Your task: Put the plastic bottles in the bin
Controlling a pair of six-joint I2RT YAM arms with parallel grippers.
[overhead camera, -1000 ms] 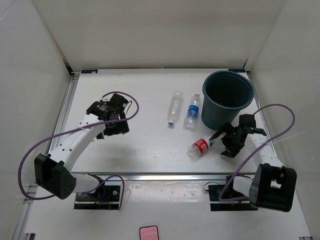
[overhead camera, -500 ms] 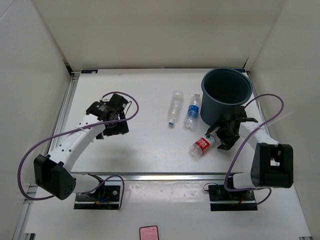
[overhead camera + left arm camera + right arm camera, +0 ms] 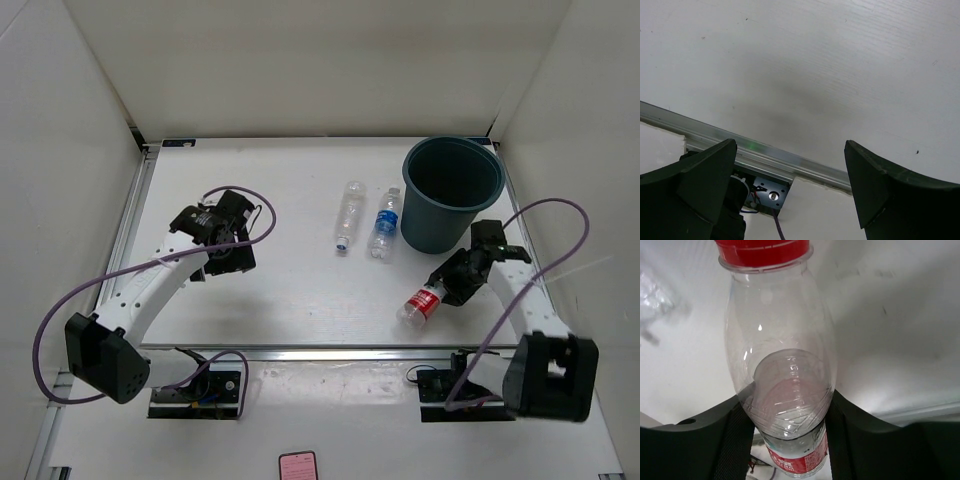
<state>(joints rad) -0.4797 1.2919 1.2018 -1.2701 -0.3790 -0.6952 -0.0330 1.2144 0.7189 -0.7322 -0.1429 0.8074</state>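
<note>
Bin (image 3: 430,228) stands upright close to the table's (image 3: 300,180) right edge and not far off the back wall. Right gripper (image 3: 452,287) sits on the near side of the bin, just short of the front rail, clamped on the red-labelled bottle (image 3: 421,304). Can't tell from above whether that bottle touches the table.

Blue-labelled bottle (image 3: 384,224) lies flat just left of the bin. The unlabelled bottle (image 3: 348,215) lies flat one step further left, with a gap between the two. Left gripper (image 3: 232,256) is well to the left of the bin, jaws spread wide, nothing between them.

Right wrist view adds what the overhead hides: both fingers (image 3: 705,440) pinch the clear body just above the label. The red cap (image 3: 762,250) is on, at the end nearer the fingers. Left wrist view shows tabletop, the aluminium rail (image 3: 765,150) and a black arm mount with cabling past the spread fingers.
</note>
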